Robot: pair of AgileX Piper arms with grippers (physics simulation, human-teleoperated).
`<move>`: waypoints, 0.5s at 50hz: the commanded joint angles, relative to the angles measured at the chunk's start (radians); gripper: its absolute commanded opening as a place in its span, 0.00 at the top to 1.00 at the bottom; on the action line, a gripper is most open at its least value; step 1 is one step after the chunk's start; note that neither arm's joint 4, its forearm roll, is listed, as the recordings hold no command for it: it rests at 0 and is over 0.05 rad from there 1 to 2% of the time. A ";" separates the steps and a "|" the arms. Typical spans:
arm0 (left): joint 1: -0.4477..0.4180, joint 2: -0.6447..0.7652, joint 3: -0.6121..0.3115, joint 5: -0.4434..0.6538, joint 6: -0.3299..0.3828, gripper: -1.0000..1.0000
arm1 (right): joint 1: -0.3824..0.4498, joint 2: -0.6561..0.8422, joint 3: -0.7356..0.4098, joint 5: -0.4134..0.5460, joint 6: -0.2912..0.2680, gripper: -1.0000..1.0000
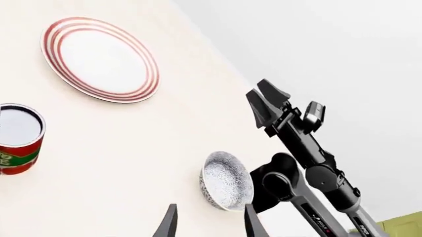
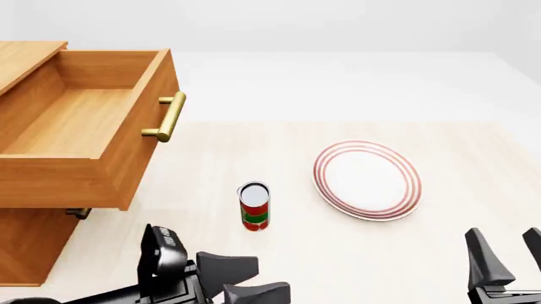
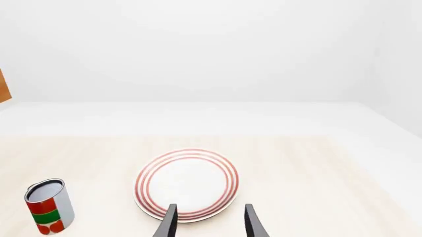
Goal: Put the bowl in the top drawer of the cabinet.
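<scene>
The bowl (image 1: pixel 226 180), white with dense dark speckle, shows only in the left wrist view, lying on the table just beyond my open left gripper (image 1: pixel 209 224) and not touching its fingers. From the front the bowl is out of view. The left gripper (image 2: pixel 272 275) sits low at the near edge, empty. The top drawer (image 2: pixel 85 126) of the cabinet (image 2: pixel 25 247) stands pulled out at the left, its brass handle (image 2: pixel 169 117) facing the table. My right gripper (image 2: pixel 498 234) is open and empty at the near right, facing the plate (image 3: pixel 187 183); it also crosses the left wrist view (image 1: pixel 267 103).
A flat white plate with red rings (image 2: pixel 368 180) lies right of centre. A red and green can (image 2: pixel 253 206) stands upright between the drawer and the plate. Under the open drawer a lower drawer's small brass handle (image 2: pixel 76 213) shows.
</scene>
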 commanded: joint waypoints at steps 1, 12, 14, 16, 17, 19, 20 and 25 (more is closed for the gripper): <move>-0.016 0.085 -0.004 -0.065 -0.085 0.00 | 0.000 0.000 0.000 0.000 0.000 0.00; -0.001 0.187 0.033 -0.158 -0.198 0.00 | 0.000 0.000 0.000 0.000 0.000 0.00; -0.001 0.203 0.031 -0.169 -0.204 0.00 | 0.000 0.000 0.000 0.000 0.000 0.00; -0.005 0.233 0.032 -0.189 -0.226 0.00 | 0.000 0.000 0.000 0.000 0.000 0.00; -0.005 0.237 0.030 -0.192 -0.226 0.00 | 0.000 0.000 0.000 0.000 0.000 0.00; -0.009 0.259 0.030 -0.209 -0.245 0.00 | 0.000 0.000 0.000 0.000 0.000 0.00; -0.011 0.266 0.029 -0.213 -0.247 0.00 | 0.000 0.000 0.000 0.000 0.000 0.00; -0.020 0.322 0.018 -0.248 -0.272 0.00 | 0.000 0.000 0.000 0.000 0.000 0.00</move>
